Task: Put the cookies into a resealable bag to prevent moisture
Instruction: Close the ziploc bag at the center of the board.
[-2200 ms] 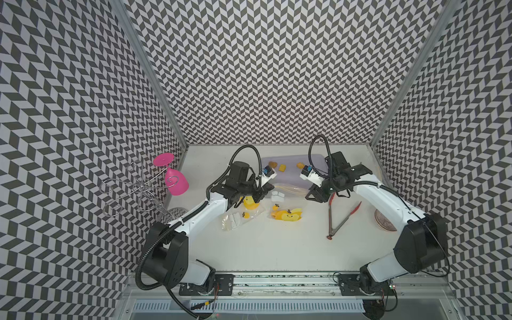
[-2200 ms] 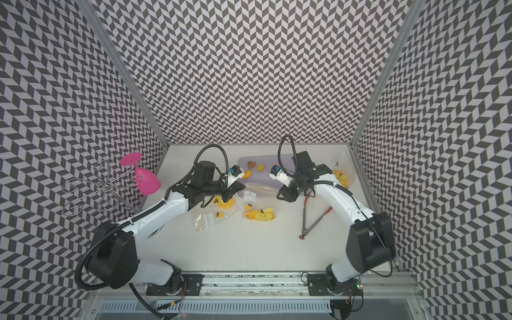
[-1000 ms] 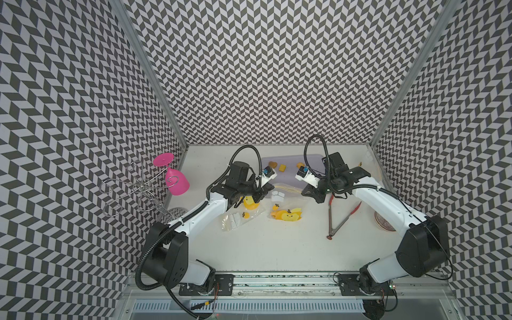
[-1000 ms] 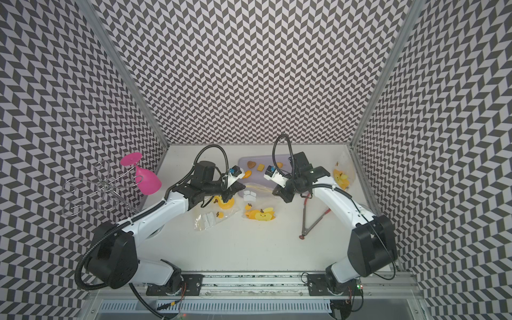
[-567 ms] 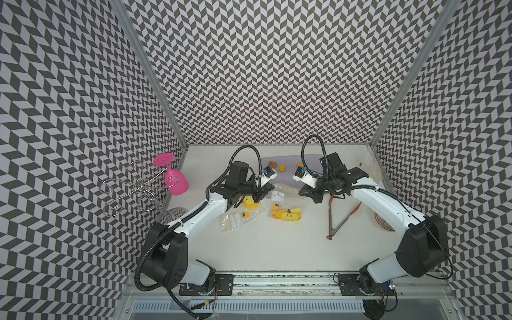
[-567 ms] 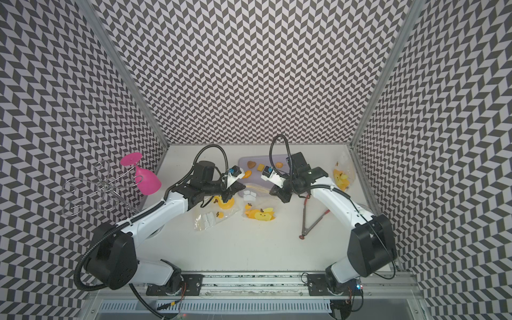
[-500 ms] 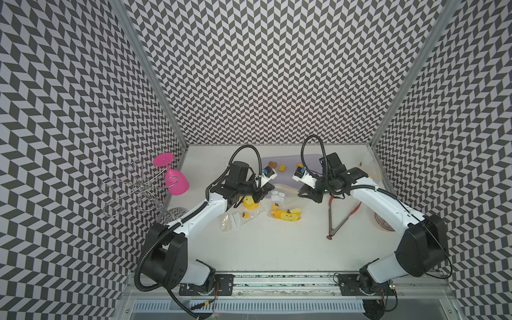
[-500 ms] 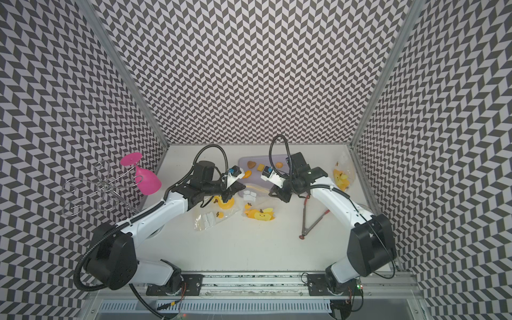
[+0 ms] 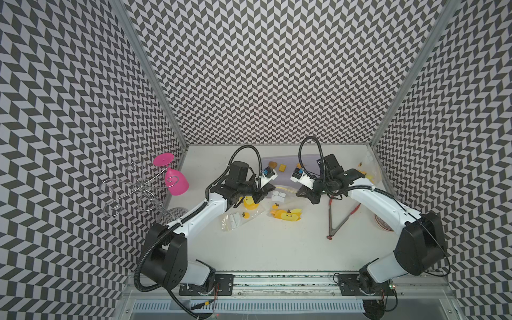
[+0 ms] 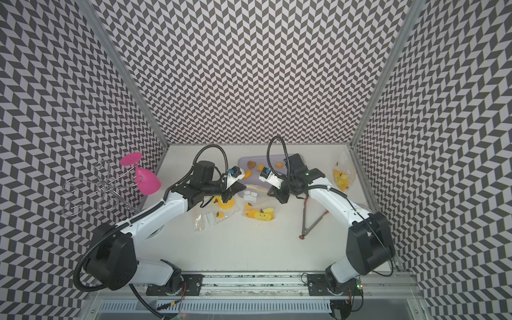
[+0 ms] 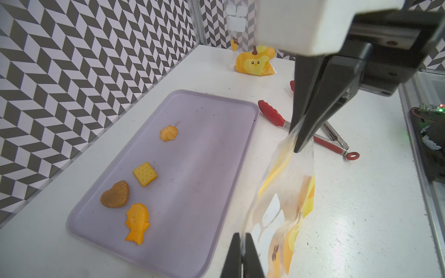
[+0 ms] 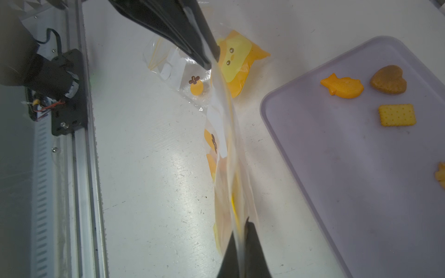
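Several cookies lie on a lilac tray point(image 11: 204, 168) at the back: an orange fish point(image 11: 136, 222), a brown heart point(image 11: 115, 194), a yellow square point(image 11: 145, 173) and a frilled orange one point(image 11: 169, 133). Both top views show the cookies point(image 10: 251, 164) too. A clear resealable bag point(image 11: 284, 192) with yellow prints hangs stretched between both grippers, just in front of the tray. My left gripper point(image 11: 243, 240) is shut on one edge of the bag. At the opposite edge my right gripper point(image 12: 240, 231) is shut on the same bag point(image 12: 224, 144).
More printed bags lie on the table: one near the left arm point(image 9: 238, 219), one in the back right corner point(image 10: 342, 177). Red-tipped tongs point(image 9: 340, 213) lie to the right. A pink glass point(image 9: 176, 180) hangs on a wire rack at left.
My right gripper has moved a little left, shut on the bag's edge. The left arm has kept still with the bag in its grip.
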`<state>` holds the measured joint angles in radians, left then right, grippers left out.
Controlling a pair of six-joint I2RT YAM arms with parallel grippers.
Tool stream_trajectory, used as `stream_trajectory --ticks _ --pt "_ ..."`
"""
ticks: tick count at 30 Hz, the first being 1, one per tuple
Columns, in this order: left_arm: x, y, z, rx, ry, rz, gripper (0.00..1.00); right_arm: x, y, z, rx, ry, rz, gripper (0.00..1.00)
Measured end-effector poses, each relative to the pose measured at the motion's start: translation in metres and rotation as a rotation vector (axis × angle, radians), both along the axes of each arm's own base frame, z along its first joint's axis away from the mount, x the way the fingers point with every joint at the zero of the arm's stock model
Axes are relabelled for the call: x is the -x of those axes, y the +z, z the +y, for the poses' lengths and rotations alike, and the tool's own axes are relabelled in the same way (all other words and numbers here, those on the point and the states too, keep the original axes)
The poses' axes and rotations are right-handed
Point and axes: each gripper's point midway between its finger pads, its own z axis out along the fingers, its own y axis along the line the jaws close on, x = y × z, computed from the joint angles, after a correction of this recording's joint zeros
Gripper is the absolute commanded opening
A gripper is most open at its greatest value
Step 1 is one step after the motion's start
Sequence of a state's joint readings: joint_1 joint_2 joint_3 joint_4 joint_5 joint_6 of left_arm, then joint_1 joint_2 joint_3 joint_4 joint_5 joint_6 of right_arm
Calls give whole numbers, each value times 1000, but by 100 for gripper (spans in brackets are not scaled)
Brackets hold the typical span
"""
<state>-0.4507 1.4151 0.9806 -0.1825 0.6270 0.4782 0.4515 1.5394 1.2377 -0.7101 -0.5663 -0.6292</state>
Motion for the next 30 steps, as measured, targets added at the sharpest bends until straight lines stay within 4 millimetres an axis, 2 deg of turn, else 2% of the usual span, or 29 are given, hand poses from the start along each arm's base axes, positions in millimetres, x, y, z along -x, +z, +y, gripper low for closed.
stream_trajectory --ticks 1,2,3,5,6,7,8,10,12,14,15,16,17,18,19,20,21,22,23,24,25,26,27,28,29,30 --pt "0 0 0 0 -1 0 0 0 0 1 -3 0 1 12" --pt "1 0 0 1 -5 0 0 0 1 2 -6 3 -1 0" --pt "2 1 0 2 -8 -1 0 0 1 3 -10 9 -7 0" --pt "3 2 0 4 -10 -2 0 1 2 6 -21 17 -4 4" --pt "3 3 0 5 -11 -5 0 2 2 6 -25 20 -3 19" --pt "3 4 0 7 -14 -8 0 2 3 7 -28 20 0 18" --pt "4 5 0 9 -18 -11 0 2 3 8 -31 23 -6 2" --pt "5 6 0 10 -26 -15 0 2 5 11 -40 32 -15 0" --pt "6 6 0 10 -32 -15 0 2 5 12 -44 33 -15 25" --pt "8 7 -1 12 -41 -16 0 1 6 13 -49 36 -26 0" --pt "8 6 -1 13 -45 -15 0 0 7 14 -53 38 -33 0" --pt "9 6 -1 12 -48 -14 0 0 8 15 -57 36 -30 6" --pt "10 6 -1 12 -51 -13 0 0 8 15 -58 39 -31 21" --pt "10 6 -1 12 -53 -13 0 0 8 15 -61 39 -29 20" --pt "10 6 -2 12 -56 -15 0 0 8 16 -64 43 -35 4" --pt "11 6 -2 13 -59 -16 0 -1 9 17 -71 49 -44 0" --pt "11 6 -2 12 -60 -17 0 0 10 18 -76 46 -39 0" --pt "11 6 -2 11 -62 -18 0 0 10 19 -80 51 -43 17" --pt "11 6 -2 11 -65 -17 0 0 10 20 -82 52 -43 26" --pt "12 6 -2 12 -67 -17 0 -1 10 21 -86 55 -50 20" --pt "12 6 -2 12 -69 -17 0 -1 11 22 -91 57 -55 2" --pt "12 6 -2 13 -70 -16 0 -1 10 23 -94 62 -61 0" --pt "13 6 -2 13 -72 -15 0 0 10 24 -99 63 -56 1" --pt "13 5 -2 13 -73 -14 0 1 9 25 -100 66 -56 15" --pt "13 5 -2 13 -75 -13 0 1 9 25 -103 67 -54 25" --pt "14 5 -2 13 -76 -13 0 1 10 26 -106 70 -59 14"
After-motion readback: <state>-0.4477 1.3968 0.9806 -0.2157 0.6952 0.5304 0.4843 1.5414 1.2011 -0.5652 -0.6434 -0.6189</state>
